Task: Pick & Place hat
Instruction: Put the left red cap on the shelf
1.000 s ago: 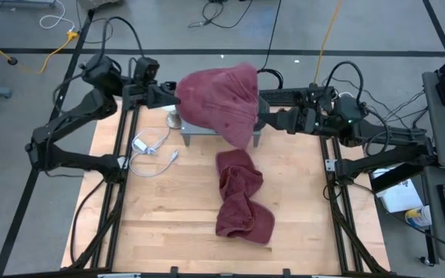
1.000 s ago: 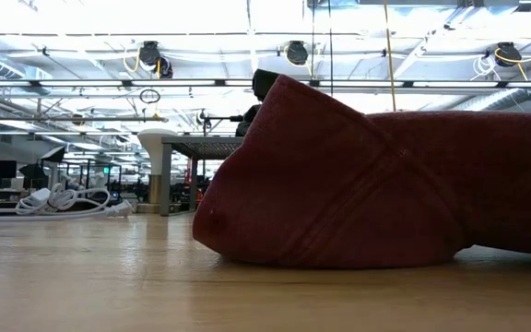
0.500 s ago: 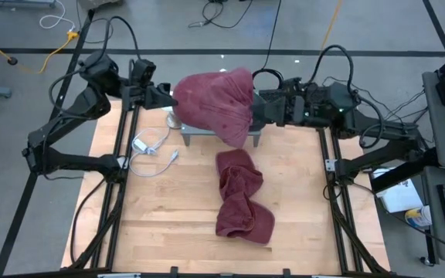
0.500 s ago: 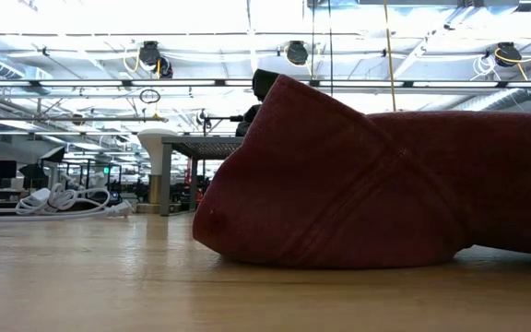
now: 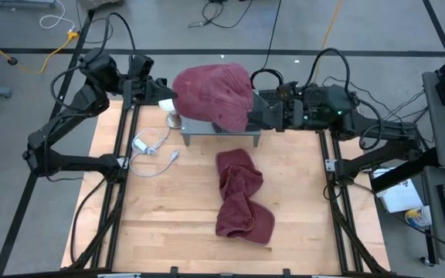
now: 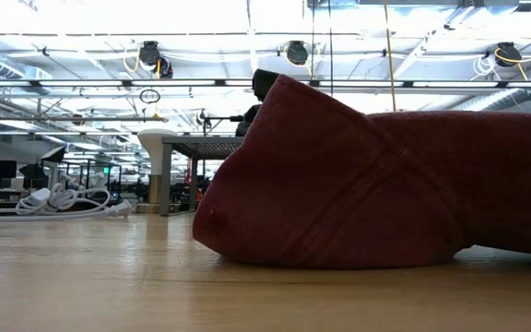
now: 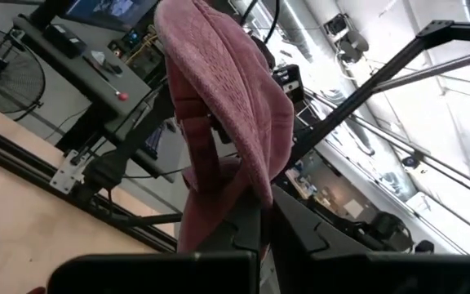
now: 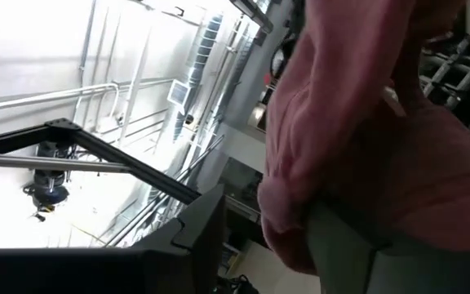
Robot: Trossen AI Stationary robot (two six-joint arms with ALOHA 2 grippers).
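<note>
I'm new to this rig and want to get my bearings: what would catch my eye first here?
A red hat held up over a small grey stand at the table's far edge, between both arms. The left end effector is shut on its brim; the right end effector grips the opposite side. Two more red hats lie crumpled mid-table, filling the low view.

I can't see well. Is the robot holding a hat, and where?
Yes. The left gripper pinches the raised red hat by its edge; the right gripper is at its other side.
</note>
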